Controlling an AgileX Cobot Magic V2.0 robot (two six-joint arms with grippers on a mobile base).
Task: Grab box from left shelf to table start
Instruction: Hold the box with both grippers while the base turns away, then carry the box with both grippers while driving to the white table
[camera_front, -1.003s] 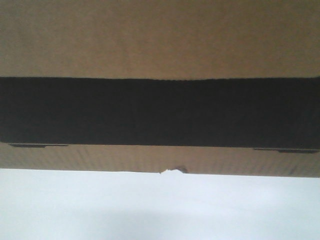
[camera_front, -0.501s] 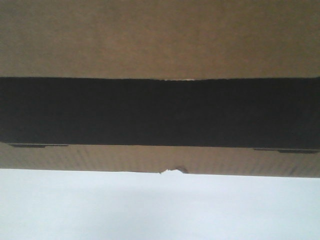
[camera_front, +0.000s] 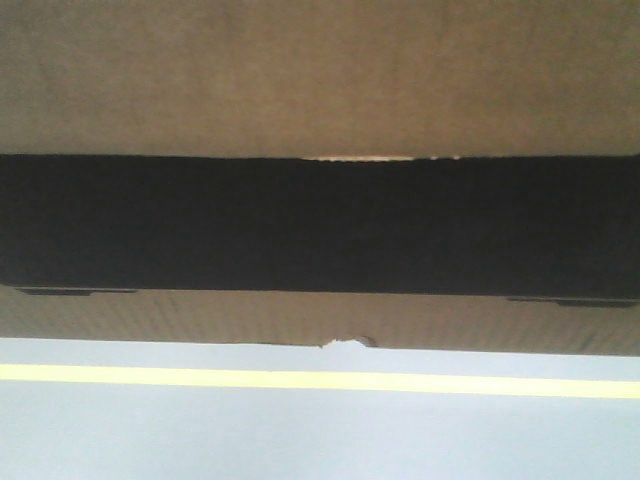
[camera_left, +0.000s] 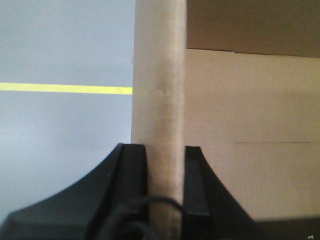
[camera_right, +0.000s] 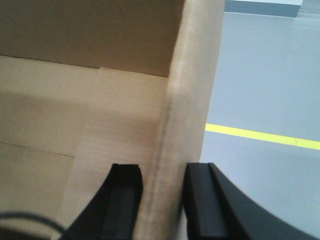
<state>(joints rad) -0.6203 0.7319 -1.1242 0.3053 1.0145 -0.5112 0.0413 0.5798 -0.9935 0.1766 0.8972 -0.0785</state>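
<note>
Over the grey floor (camera_front: 320, 440), left gripper (camera_left: 162, 148) and right gripper (camera_right: 161, 167) pinch opposite walls of the cardboard box (camera_front: 320, 90), so it hangs level.

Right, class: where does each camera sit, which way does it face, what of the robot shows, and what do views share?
Front: close to the box, facing forward, floor below; no robot part shows.
Left wrist: on the left arm, looking along the left gripper clamped on a box wall.
Right wrist: on the right arm, along the right gripper clamped on another wall.
Shared: box, floor, yellow line.
</note>
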